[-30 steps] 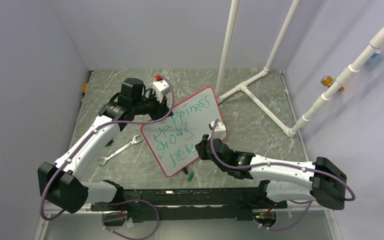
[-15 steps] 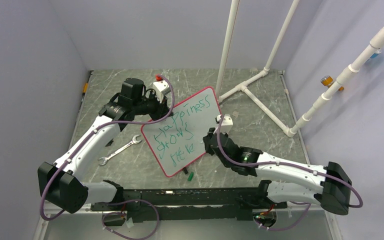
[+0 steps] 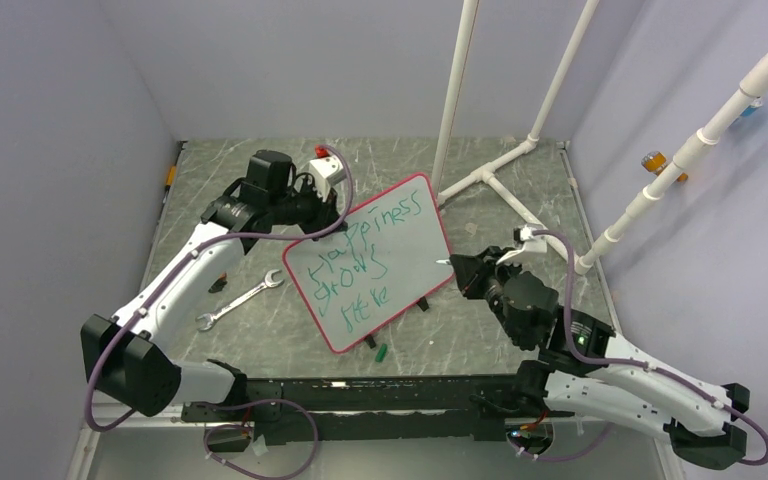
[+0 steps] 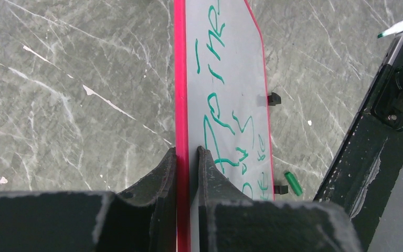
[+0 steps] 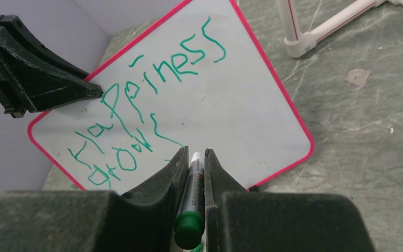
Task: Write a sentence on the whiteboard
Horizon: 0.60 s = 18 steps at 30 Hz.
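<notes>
Left gripper [image 4: 187, 150] clamps whiteboard [image 4: 225, 68] edge; right gripper's [image 5: 194, 152] marker [image 5: 191, 207] seemingly clear.

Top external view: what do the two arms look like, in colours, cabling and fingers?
Both the left arm and the right arm have glossy white links between bulky black joint housings. A thin purple cable loops loosely along each. The fingers are matte black, wedge-shaped and rough-textured, scuffed grey at the edges.

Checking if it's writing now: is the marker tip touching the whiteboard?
Apart. Left wrist view shows bare table between the marker tip and the whiteboard.
</notes>
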{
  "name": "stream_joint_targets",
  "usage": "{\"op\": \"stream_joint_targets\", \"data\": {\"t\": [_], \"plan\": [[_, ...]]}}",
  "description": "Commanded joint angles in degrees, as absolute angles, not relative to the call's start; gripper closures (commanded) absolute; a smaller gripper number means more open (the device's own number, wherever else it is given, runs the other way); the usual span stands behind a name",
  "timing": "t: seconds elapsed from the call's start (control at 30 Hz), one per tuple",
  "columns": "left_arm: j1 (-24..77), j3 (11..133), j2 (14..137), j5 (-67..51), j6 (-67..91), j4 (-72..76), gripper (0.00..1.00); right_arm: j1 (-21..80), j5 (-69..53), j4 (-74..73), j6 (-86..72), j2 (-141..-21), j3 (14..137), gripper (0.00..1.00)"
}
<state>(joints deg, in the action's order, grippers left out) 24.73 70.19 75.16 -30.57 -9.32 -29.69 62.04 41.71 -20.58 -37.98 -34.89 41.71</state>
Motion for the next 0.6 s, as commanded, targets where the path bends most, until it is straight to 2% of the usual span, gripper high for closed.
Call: {"op": "stream_joint_targets", "data": {"t": [0.0, 0.57], "plan": [[24.8, 73.5, 76.4, -29.0, -13.5, -33.2, 1.00, 62.0, 43.5, -24.9, -38.9, -32.4, 42.4, 1.00], [24.8, 73.2, 74.9, -30.0, -12.1, -41.5, 1.00, 62.1, 44.7, -28.8, -40.9, -27.0, 41.5, 1.00]]}}
